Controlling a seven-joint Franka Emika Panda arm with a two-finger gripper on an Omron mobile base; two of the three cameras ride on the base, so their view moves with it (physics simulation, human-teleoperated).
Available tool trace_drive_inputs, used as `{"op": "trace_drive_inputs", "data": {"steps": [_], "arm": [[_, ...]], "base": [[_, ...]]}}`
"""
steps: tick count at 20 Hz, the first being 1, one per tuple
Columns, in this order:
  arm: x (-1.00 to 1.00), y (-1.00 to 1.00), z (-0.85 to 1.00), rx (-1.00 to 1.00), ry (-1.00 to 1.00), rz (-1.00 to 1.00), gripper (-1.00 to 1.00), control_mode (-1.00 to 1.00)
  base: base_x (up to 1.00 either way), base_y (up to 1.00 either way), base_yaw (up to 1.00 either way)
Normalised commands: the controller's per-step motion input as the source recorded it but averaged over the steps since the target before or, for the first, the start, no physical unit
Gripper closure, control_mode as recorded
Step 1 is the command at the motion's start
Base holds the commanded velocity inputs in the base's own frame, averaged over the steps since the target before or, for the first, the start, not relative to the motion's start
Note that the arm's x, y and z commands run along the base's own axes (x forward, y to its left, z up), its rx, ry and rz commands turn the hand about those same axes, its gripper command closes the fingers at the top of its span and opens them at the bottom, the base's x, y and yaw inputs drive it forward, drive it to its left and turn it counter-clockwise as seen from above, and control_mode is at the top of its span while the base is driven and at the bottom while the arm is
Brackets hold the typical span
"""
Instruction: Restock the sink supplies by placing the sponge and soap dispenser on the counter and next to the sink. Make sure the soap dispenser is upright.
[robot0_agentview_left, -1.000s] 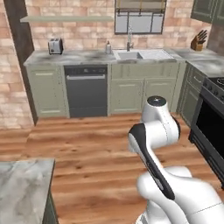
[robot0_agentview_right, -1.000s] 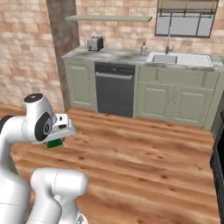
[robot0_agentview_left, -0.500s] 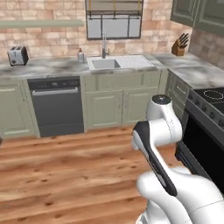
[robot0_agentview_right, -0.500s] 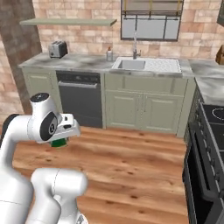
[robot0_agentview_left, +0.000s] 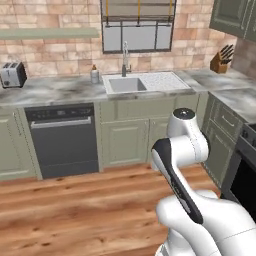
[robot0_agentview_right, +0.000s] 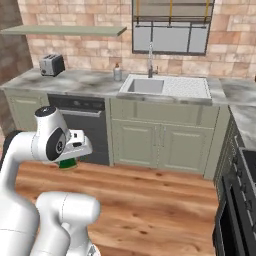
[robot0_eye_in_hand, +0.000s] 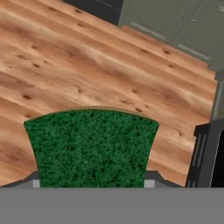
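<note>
The sponge (robot0_eye_in_hand: 91, 148) sat clamped in the gripper (robot0_agentview_right: 67, 162) above the floor, well short of the counter (robot0_agentview_left: 60, 90), so the grip needed holding until bare marble beside the sink (robot0_agentview_left: 125, 84) lay beneath it.

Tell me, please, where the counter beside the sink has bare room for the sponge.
Left of the sink, the counter is bare between soap dispenser and toaster. Right of the drainboard, bare until the knife block. It is tightest at the dispenser.
</note>
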Motion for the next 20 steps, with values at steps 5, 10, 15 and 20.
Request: {"op": "trace_drive_inputs", "data": {"steps": [5, 10, 15, 20], "arm": [[0.0, 0.0, 0.0, 0.0, 0.0, 0.0, 1.0, 1.0], [0.0, 0.0, 0.0, 0.0, 0.0, 0.0, 1.0, 1.0], [0.0, 0.0, 0.0, 0.0, 0.0, 0.0, 1.0, 1.0], [0.0, 0.0, 0.0, 0.0, 0.0, 0.0, 1.0, 1.0]], "base": [[1.0, 0.13, 0.0], [1.0, 0.31, -0.02], [1.0, 0.39, -0.05], [1.0, 0.5, -0.06]]}}
